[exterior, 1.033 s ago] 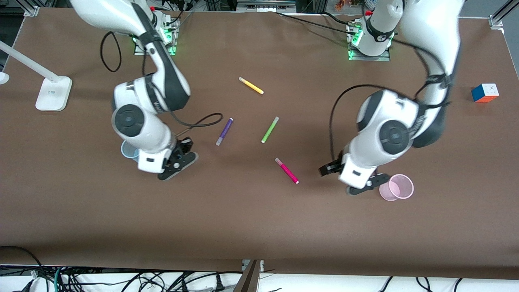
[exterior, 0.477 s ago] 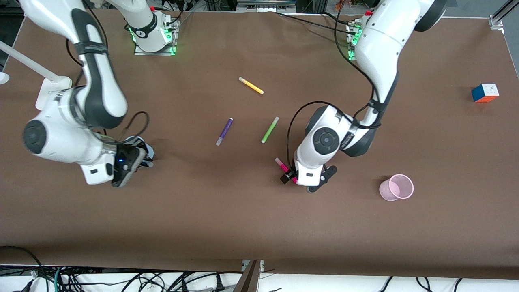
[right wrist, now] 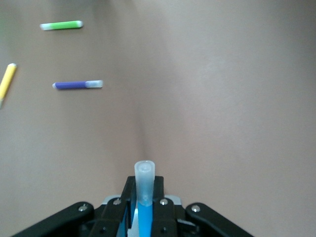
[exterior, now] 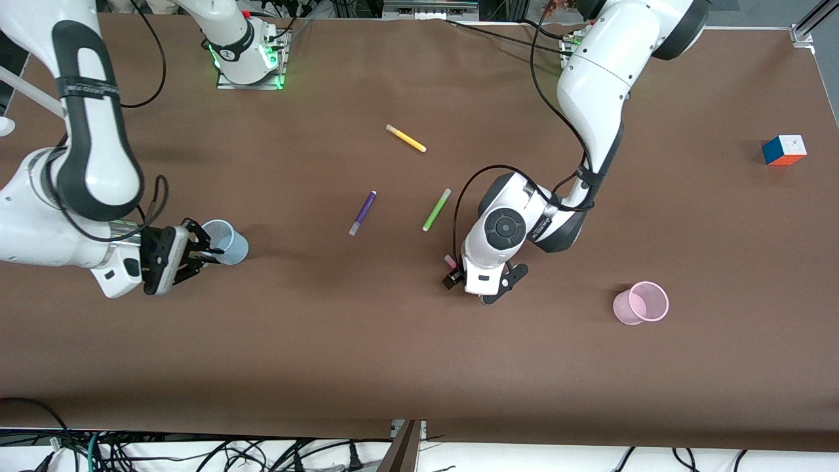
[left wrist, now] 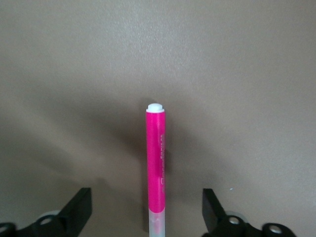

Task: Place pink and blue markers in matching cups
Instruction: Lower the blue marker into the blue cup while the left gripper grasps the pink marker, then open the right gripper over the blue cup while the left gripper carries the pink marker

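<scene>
Bare table (exterior: 564,367) between left pincer (exterior: 467,283) and pink cup (exterior: 641,303).

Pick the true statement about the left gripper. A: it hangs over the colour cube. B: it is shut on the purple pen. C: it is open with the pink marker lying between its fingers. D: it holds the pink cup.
C: the left wrist view shows the pink marker on the table between the spread fingers of the left gripper.

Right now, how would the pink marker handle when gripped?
Pink marker, lying inside the open left gripper, looks round, so may roll if nudged; stiff plastic, probably light. Right gripper holds the blue marker by the blue cup.
</scene>
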Controlling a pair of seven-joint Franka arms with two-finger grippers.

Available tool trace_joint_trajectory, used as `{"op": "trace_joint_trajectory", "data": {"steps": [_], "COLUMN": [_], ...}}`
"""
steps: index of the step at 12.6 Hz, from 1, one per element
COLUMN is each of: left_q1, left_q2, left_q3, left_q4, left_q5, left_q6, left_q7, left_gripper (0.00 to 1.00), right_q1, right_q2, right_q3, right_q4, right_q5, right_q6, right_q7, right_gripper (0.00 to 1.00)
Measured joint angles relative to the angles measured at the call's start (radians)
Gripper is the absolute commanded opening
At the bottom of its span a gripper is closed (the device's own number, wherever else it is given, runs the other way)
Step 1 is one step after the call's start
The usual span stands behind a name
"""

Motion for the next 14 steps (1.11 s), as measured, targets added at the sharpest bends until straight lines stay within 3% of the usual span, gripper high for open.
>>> {"op": "trace_joint_trajectory", "data": {"steps": [2, 4, 6, 8, 10, 11, 12, 14], "left_q1": [-0.01, -0.021, -0.03, -0.036, -0.037, -0.037, -0.036, -0.015], "left_q2": [0.007, 0.024, 0.037, 0.037, 0.038, 0.037, 0.035, 0.011], "left_q3": [0.0, 0.0, 0.001, 0.001, 0.001, 0.004, 0.01, 0.022], "left_q4": [0.0, 0.0, 0.003, 0.008, 0.012, 0.016, 0.025, 0.052], "left_q5": [0.0, 0.0, 0.0, 0.0, 0.001, 0.01, 0.036, 0.081], "left_q6": [0.0, 0.02, 0.033, 0.033, 0.033, 0.033, 0.021, -0.109], "left_q7": [-0.003, -0.004, -0.004, -0.004, -0.004, -0.001, 0.008, 0.093], "left_gripper": [0.53, 0.5, 0.3, 0.0, 0.0, 0.0, 0.0, 0.0], "right_q1": [-0.027, -0.05, -0.067, -0.079, -0.084, -0.085, -0.088, -0.098], "right_q2": [0.002, 0.002, 0.002, 0.004, 0.01, 0.015, 0.023, 0.037], "right_q3": [0.0, 0.0, 0.0, 0.0, 0.0, 0.0, 0.0, 0.001], "right_q4": [-0.018, -0.037, -0.058, -0.069, -0.082, -0.089, -0.096, -0.098], "right_q5": [0.022, 0.077, 0.117, 0.126, 0.132, 0.143, 0.157, 0.17], "right_q6": [-0.04, -0.092, -0.115, -0.121, -0.123, -0.123, -0.123, -0.124], "right_q7": [-0.076, -0.143, -0.222, -0.291, -0.357, -0.385, -0.404, -0.407], "right_gripper": [0.06, 0.06, 0.06, 0.06, 0.07, 0.29, 0.99, 1.0]}}
